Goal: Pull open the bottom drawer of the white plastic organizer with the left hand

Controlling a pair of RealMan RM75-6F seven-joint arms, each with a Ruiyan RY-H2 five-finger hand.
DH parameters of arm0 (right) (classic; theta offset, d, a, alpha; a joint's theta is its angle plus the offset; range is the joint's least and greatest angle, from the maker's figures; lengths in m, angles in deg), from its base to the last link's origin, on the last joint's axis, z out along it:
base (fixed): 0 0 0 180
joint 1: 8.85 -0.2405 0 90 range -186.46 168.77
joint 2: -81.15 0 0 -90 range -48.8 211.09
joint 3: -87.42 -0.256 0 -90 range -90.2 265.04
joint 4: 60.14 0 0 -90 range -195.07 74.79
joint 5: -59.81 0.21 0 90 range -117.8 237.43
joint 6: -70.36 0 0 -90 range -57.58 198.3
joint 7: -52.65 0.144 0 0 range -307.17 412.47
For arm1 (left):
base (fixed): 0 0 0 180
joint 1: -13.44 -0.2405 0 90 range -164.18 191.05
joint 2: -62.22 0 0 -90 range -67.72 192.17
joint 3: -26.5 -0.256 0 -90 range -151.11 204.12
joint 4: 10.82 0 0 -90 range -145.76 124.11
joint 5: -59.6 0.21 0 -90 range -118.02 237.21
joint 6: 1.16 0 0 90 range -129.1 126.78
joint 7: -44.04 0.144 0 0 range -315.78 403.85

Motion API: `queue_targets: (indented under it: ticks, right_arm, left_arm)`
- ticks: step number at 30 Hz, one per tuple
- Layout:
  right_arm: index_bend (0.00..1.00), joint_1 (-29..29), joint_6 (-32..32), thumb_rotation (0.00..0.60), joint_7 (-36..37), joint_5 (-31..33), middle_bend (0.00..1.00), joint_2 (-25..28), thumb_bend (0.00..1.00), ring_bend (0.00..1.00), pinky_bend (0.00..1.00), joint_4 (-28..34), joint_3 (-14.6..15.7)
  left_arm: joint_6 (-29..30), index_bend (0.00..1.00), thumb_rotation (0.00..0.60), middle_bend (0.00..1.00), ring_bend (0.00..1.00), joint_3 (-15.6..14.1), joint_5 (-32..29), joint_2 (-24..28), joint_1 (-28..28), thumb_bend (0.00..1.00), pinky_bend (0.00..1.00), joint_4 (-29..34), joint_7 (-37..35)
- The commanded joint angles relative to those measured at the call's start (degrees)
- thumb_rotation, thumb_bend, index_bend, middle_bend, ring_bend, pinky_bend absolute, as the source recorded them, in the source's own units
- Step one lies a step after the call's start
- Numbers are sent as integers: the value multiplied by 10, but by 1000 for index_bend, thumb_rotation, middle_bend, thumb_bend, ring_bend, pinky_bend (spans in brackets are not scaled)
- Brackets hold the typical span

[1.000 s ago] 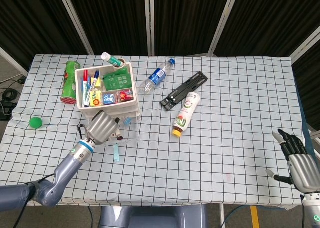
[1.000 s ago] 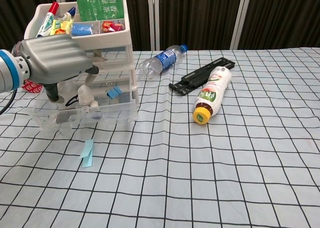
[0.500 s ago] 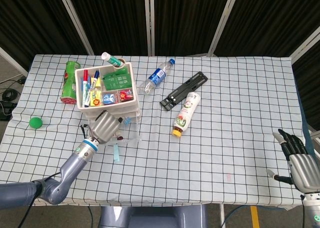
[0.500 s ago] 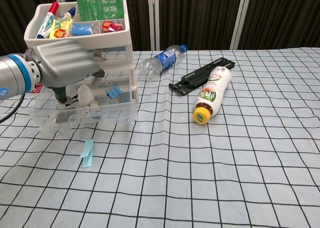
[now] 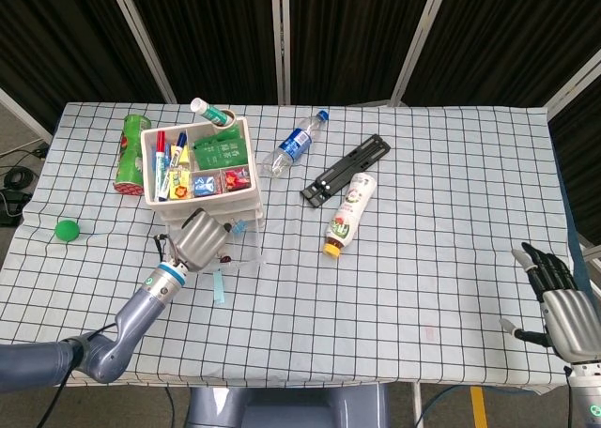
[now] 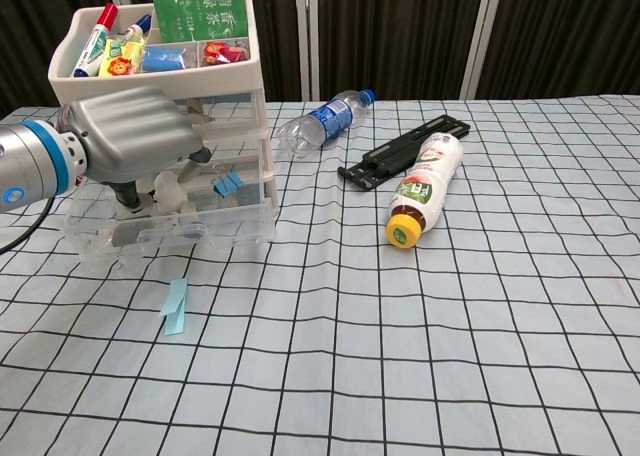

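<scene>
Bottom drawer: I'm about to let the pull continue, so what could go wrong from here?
The bottom drawer already juts well out; pulled further, it may come free. The organizer is loaded on top, so it might tip or slide. The blue slip lies ahead of the left hand and could get dragged.

The left hand (image 6: 135,141) covers much of the bottom drawer (image 6: 170,231), but we can tell that its fingers do not grip the handle. We see the right hand (image 5: 562,301) only in the head view, cut off by the frame's corner.
</scene>
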Motion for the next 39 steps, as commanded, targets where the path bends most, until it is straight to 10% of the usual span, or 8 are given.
queue_targets:
  ticks: [1,21,39]
  right_arm:
    - [37,0,0,600,0,0,0,0,34,0,0,0,0]
    - [37,1,-1,600,0,2,0,-1,34,0,0,0,-1]
    - [37,3,-5,600,-9,2,0,-2,34,0,0,2,-1]
  left_arm:
    - [1,489,600,848,776,-1,5,-4,-1,269,700,-5,-4]
    - [27,543,600,848,776,-10,48,12,-15,425,700,21,-17]
    - [141,534,600,848,776,-3,146,142,-81,425,700,170,-89]
